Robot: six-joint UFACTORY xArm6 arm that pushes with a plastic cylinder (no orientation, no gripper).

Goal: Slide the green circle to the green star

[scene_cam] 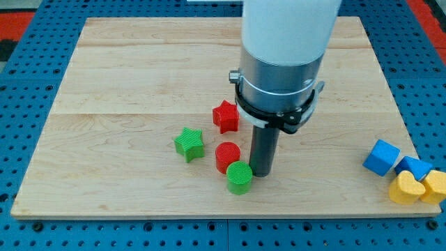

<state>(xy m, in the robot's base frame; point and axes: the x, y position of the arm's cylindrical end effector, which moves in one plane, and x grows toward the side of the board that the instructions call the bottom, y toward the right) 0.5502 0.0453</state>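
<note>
The green circle (239,177) lies near the board's bottom middle. The green star (189,144) sits up and to the left of it, a short gap away. A red circle (228,156) lies between them, touching the green circle's upper left. My tip (261,173) is down on the board just right of the green circle and right of the red circle, close to or touching the green circle. The arm's white and silver body hides the board above the rod.
A red star (226,116) sits above the red circle, next to the rod. At the view's right edge lie two blue blocks (382,157) (414,167) and two yellow blocks (405,188) (435,187). The wooden board (125,84) rests on a blue pegboard.
</note>
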